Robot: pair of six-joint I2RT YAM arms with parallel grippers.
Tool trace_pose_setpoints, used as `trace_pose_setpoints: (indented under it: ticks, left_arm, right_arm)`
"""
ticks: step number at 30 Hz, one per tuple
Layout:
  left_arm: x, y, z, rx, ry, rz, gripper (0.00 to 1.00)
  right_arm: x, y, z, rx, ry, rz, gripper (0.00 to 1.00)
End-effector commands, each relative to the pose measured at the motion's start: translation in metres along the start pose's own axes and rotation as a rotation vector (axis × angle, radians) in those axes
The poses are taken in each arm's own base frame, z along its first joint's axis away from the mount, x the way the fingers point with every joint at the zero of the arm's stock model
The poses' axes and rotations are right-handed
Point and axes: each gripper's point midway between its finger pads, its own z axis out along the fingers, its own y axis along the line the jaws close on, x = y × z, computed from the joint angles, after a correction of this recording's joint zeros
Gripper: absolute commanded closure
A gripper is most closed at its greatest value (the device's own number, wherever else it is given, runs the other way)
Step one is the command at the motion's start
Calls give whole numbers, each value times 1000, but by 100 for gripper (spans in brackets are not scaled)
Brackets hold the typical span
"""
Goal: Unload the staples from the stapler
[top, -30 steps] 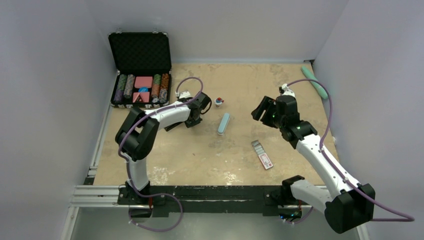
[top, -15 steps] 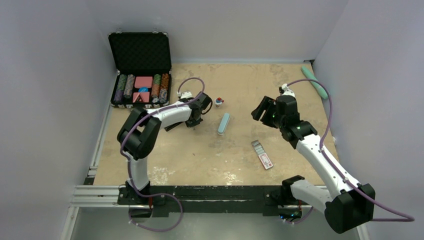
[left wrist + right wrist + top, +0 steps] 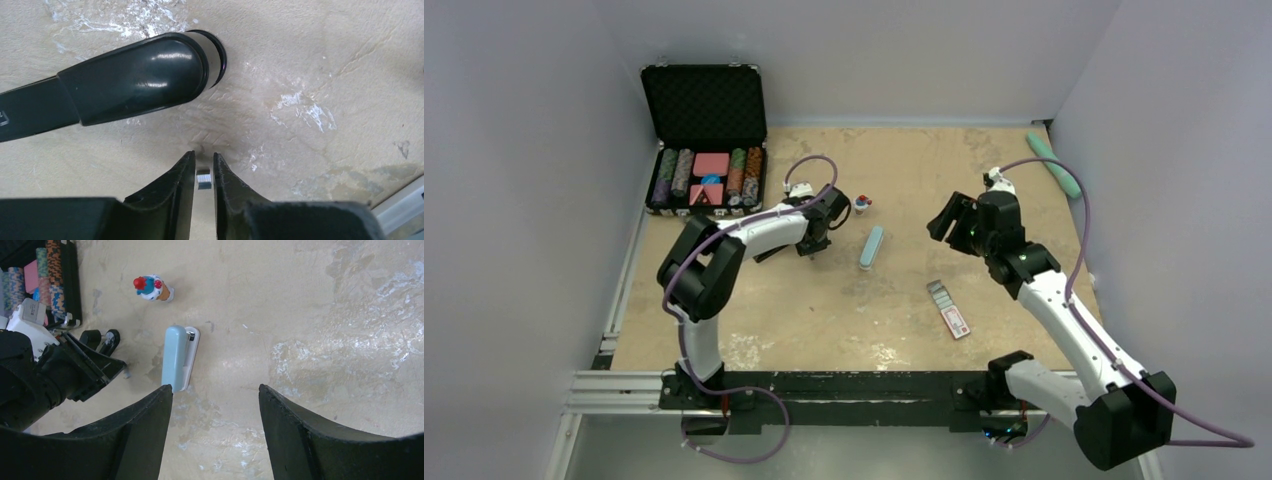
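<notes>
Left gripper [image 3: 203, 156]: clenched narrow, with the staples [image 3: 203, 179] between its fingertips; low over the table [image 3: 924, 170], left of centre.
Staples: a tiny silvery piece in the slit between the two dark fingers, clear of the stapler. The wrist view does not show whether it touches the table.
Stapler [image 3: 135, 80]: black, lying on the table just beyond the left fingertips. Its rounded end points right and its body runs off the left edge of the wrist view. Apart from the fingers.
Right gripper [image 3: 215, 388]: released, fingers spread wide, nothing between them. Held above the table right of centre, tilted towards the middle.
Bar [image 3: 176, 357]: pale blue, oblong, on the table between the two grippers, touched by neither.
Toy [image 3: 151, 289]: small red, white and blue figure beyond the bar, near the left gripper.
Packet [image 3: 955, 321]: flat, red and white, on the near side of the table below the right gripper; a grey strip adjoins its far end.
Case [image 3: 706, 140]: black, lid up, at the far left corner, with rows of chips inside.
</notes>
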Motion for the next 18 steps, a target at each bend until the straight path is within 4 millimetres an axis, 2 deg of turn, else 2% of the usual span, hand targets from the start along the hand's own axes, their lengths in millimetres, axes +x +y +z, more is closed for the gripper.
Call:
trace_pose_setpoints:
  ticks: [1, 13, 18]
  left_arm:
    - [-10, 1, -23, 38, -30, 37, 75]
    - [6, -7, -12, 43, 28, 48, 74]
    - [7, -2, -10, 21, 30, 40, 74]
  right_arm:
    - [-8, 10, -7, -49, -33, -15, 32]
    - [-7, 11, -11, -63, -33, -10, 33]
    - [-7, 11, -12, -65, -34, -10, 33]
